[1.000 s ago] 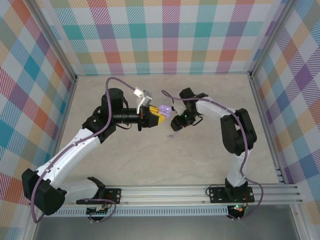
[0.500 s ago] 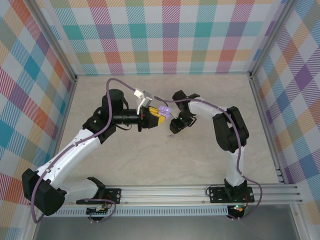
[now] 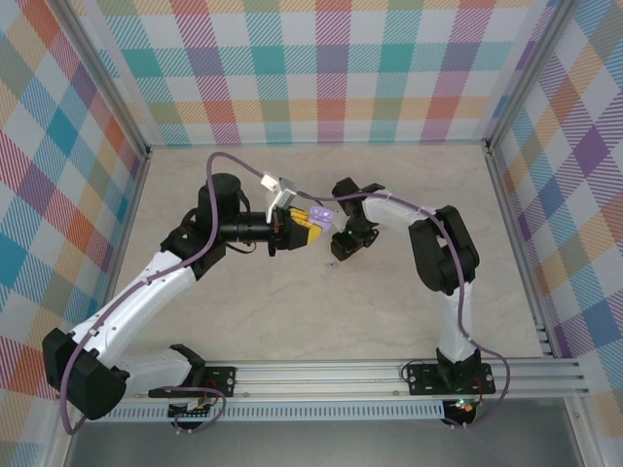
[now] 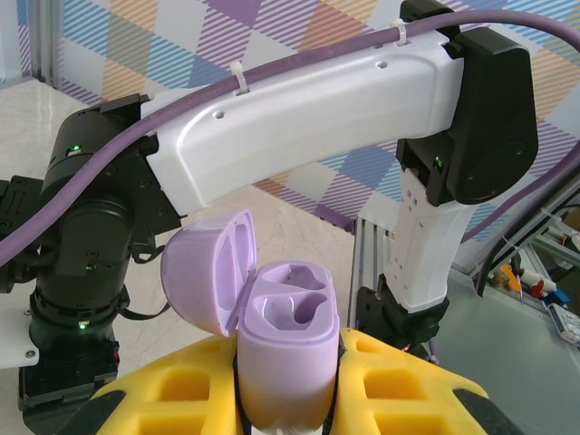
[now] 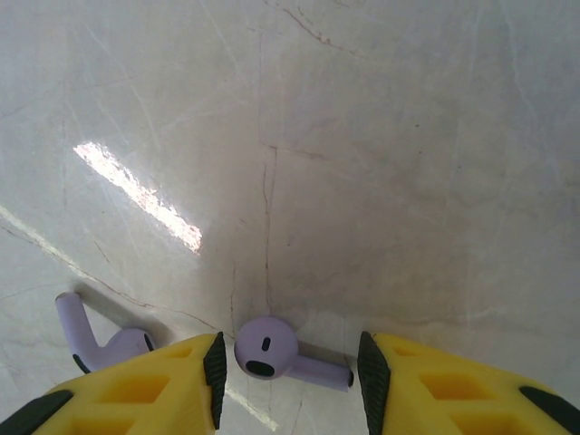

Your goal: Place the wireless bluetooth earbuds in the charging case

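Since the earlier frame, the right arm has folded leftward, bringing its elbow nearer the middle of the desk [image 3: 243, 311]. The left arm has not shifted.

**Left side.** The left end effector [image 3: 298, 230] is clamped on the charging case [image 4: 288, 358], with its yellow pads against both sides of the lilac body. You will find the case held off the desk, slightly toward the far edge from the desk's middle. The lid [image 4: 208, 272] is hinged open and leans to the left in the left wrist view. Two moulded wells in the body face the camera.

**Right side.** The right end effector [image 5: 290, 370] stands just right of the case and points down at the desk near its middle. Its jaws are parted at a narrow setting and hold nothing.

- The outer lilac earbud [image 5: 107, 343] lies on the desk just outside the finger at the left of the right wrist view, with its stem angled up and to the left.
- The inner lilac earbud [image 5: 265, 349] lies on the desk between the two fingers. Its round head is close to the left-hand finger and its stem points toward the right-hand finger.

A thin strip of desk shows on each side of the inner earbud, so treat it as straddled, not gripped.
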Controlling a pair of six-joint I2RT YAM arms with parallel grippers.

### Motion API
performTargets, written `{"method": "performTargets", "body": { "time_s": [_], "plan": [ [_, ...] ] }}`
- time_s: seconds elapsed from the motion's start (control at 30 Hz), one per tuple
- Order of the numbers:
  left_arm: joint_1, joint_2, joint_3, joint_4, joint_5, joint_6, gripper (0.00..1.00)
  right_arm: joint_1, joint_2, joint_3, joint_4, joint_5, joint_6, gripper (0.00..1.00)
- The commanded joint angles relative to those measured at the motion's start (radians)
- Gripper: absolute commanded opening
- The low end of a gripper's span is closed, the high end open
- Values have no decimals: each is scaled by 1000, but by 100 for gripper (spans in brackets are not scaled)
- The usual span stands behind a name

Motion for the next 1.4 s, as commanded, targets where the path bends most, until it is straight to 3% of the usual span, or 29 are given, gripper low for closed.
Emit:
{"method": "performTargets", "body": {
  "time_s": [0.0, 0.53, 0.87, 1.37],
  "plan": [
    [9, -29, -9, -8, 1, 5, 11, 6, 17, 21, -5, 24, 22, 41],
    [10, -48, -12, -22, -5, 17, 11, -12, 30, 70, -18, 101, 155, 36],
    [9, -59, -15, -24, -5, 18, 11, -14, 10, 69, -66, 23, 100, 35],
    [10, -61, -13, -21, -3, 18, 11, -1, 72, 101, -86, 77, 91, 35]
  ]
}}
